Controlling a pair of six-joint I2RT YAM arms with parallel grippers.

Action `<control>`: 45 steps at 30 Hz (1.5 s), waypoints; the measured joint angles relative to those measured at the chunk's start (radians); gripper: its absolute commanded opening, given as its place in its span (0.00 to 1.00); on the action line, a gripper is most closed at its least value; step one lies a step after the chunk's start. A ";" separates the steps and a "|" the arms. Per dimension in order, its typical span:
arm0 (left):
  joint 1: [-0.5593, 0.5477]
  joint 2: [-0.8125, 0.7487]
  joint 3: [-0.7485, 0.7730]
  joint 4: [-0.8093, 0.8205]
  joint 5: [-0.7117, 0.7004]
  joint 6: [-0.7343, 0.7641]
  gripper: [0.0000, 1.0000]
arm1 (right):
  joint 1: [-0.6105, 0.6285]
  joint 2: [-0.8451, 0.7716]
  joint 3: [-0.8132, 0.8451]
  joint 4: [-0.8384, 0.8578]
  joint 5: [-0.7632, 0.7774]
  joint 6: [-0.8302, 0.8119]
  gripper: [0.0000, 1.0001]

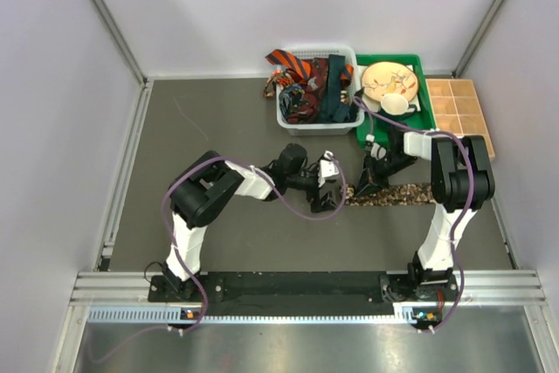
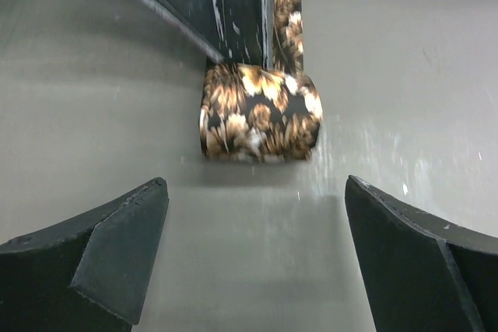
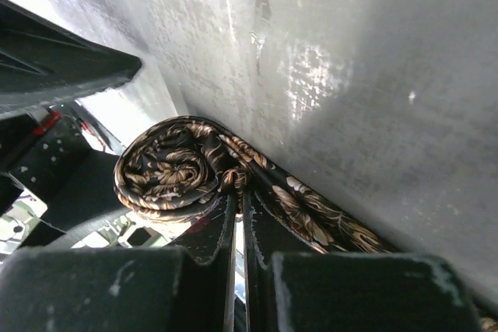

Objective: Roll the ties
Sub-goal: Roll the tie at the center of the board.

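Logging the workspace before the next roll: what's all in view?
speckled tie: one, brown-black, on the table, one end rolled
other ties: several, striped orange-black, red, teal, in the basket
basket: one, white, table's far side
tray: one, green, right of the basket
bowl: one, tan, in the tray
cup: one, white, in the tray
compartment box: one, wooden, right of the tray
table: one, dark grey
left gripper: one, black, open, facing the roll
right gripper: one, black, shut, beside the roll
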 measured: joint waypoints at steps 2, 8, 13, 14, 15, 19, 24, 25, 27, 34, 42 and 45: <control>-0.008 0.031 0.022 0.029 0.007 -0.021 0.99 | 0.000 0.000 0.000 -0.002 0.005 -0.002 0.00; -0.034 0.112 0.091 0.100 0.008 -0.077 0.89 | 0.000 0.000 0.000 -0.005 0.008 -0.002 0.00; -0.049 0.155 0.146 0.113 0.007 -0.095 0.62 | -0.002 0.008 0.003 -0.008 0.002 -0.002 0.00; -0.051 0.159 0.153 0.109 0.008 -0.097 0.58 | -0.002 0.011 0.004 -0.009 -0.002 -0.003 0.00; -0.053 0.159 0.159 0.101 0.010 -0.092 0.53 | -0.002 0.012 0.005 -0.011 -0.003 -0.006 0.00; -0.056 0.159 0.174 0.057 0.014 -0.044 0.28 | -0.002 0.014 0.008 -0.015 -0.008 -0.015 0.00; -0.054 0.128 0.176 -0.039 0.000 0.041 0.10 | -0.006 0.013 0.008 -0.014 -0.038 -0.036 0.14; -0.053 0.118 0.176 -0.065 -0.005 0.057 0.09 | -0.005 0.010 0.008 -0.013 -0.046 -0.041 0.20; -0.047 0.088 0.172 -0.145 -0.028 0.092 0.07 | -0.002 -0.008 0.008 -0.017 -0.056 -0.055 0.34; -0.025 0.007 0.164 -0.362 -0.115 0.158 0.10 | -0.006 -0.140 0.008 -0.022 -0.145 -0.092 0.48; -0.051 -0.001 0.212 -0.469 -0.221 0.131 0.21 | 0.022 -0.103 0.002 0.073 -0.211 -0.014 0.49; -0.061 0.000 0.230 -0.497 -0.252 0.117 0.22 | 0.043 -0.068 0.001 0.101 -0.216 0.013 0.49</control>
